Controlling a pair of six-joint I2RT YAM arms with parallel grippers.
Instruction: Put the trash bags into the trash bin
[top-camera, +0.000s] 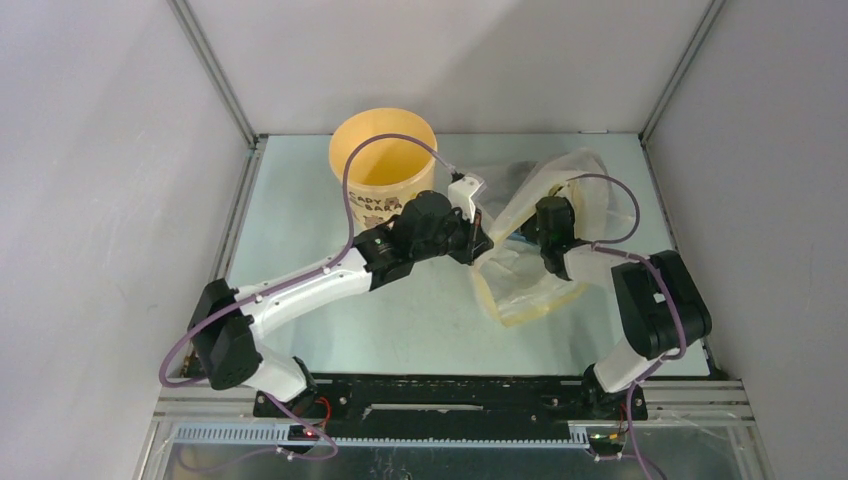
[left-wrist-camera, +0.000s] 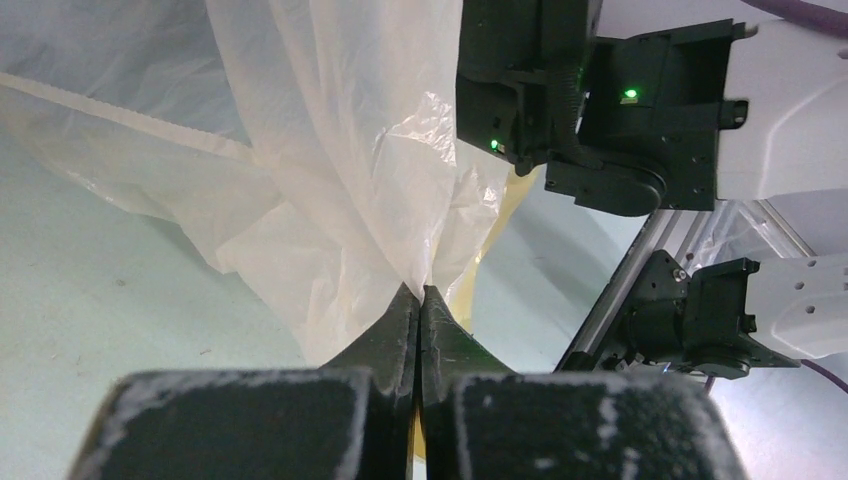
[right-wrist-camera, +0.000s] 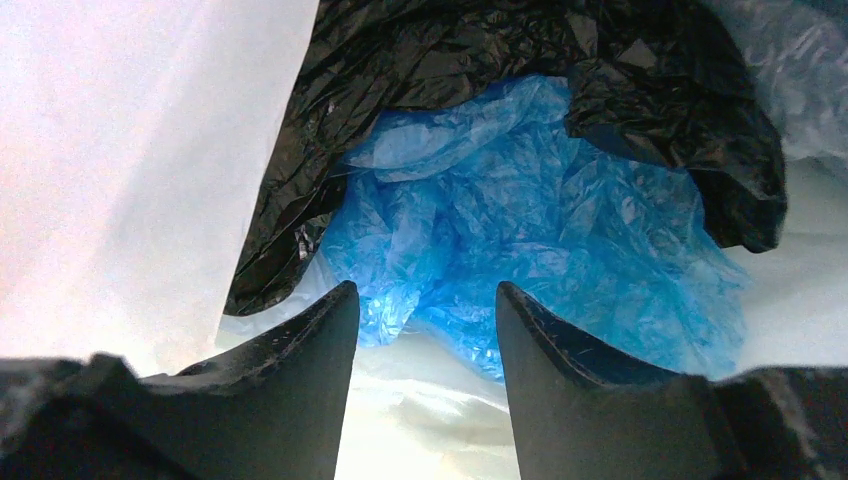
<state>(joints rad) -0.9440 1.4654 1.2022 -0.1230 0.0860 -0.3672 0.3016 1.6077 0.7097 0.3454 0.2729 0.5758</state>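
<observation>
A crumpled blue trash bag (right-wrist-camera: 540, 230) lies inside the big pale see-through bag (top-camera: 520, 285), under a black plastic bag (right-wrist-camera: 640, 80). My right gripper (right-wrist-camera: 427, 290) is open inside that pale bag, its fingertips just short of the blue film and holding nothing. My left gripper (left-wrist-camera: 421, 292) is shut on a pinched fold of the pale bag (left-wrist-camera: 330, 180), lifting its edge. The trash bin (top-camera: 383, 150), a yellow-orange bucket with printed lettering, stands upright at the back left, behind my left wrist (top-camera: 430, 225).
The right arm's wrist (left-wrist-camera: 600, 100) hangs close in front of my left gripper. The pale bag's wall (right-wrist-camera: 130, 170) closes in on the right gripper's left side. White enclosure walls with metal rails (top-camera: 215, 75) surround the table.
</observation>
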